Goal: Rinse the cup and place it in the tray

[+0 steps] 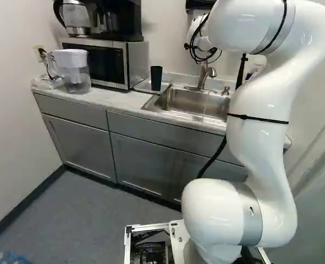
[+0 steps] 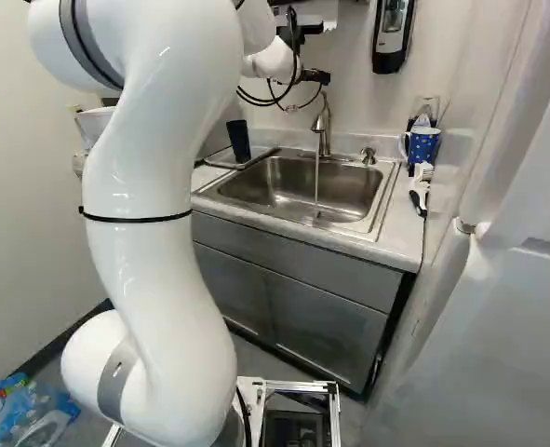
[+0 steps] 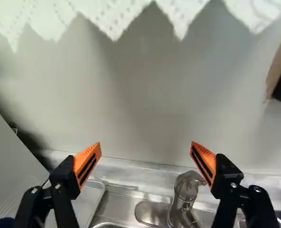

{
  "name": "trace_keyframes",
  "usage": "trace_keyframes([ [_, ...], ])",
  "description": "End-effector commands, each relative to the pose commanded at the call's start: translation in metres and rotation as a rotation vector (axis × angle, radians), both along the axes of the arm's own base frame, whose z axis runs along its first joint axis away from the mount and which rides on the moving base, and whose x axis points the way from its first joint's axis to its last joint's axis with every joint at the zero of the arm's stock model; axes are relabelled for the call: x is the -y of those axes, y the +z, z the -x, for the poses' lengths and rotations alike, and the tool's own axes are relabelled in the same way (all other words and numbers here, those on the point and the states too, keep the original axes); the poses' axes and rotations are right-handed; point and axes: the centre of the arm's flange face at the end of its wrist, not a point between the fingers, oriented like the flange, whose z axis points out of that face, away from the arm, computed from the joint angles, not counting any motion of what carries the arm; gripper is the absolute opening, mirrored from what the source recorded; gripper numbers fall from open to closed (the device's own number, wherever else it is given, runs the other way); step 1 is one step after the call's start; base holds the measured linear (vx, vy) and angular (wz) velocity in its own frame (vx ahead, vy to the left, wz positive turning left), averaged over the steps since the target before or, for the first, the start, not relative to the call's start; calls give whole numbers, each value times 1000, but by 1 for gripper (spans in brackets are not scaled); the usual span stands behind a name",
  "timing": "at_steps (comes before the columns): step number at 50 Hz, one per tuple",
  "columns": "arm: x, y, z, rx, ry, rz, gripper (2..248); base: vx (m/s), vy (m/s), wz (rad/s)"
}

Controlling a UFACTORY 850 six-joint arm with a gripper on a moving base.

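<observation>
Right base view: counter (image 2: 397, 237) carries the sink (image 2: 279, 182), faucet (image 2: 324, 130) at its back edge, water (image 2: 315, 191) running. Tray (image 1: 142, 86) sits by the sink's left edge. I've got the gripper (image 2: 314, 76) spread wide, holding nothing. Dark cup (image 1: 156, 78) upright on the tray, near its front edge. Blue spotted mug (image 2: 423, 144): counter's back right corner.

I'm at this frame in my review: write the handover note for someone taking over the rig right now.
Gripper: open and empty, up near the faucet.
Where things are: the dark cup stands upright in the tray beside the sink. Water is running into the sink.
Done: cup in tray. Whether it was rinsed, these views can't tell.
Left: probably turn the water off; confirm the rinse first.
</observation>
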Motion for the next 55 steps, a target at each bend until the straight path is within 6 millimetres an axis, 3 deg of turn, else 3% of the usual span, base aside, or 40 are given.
trace_keyframes([
  [27, -1, -6, 1, -61, 3, -14, 247, 0, 0, 0],
  [55, -5, -9, 17, -128, 8, -30, 247, 0, 0, 0],
])
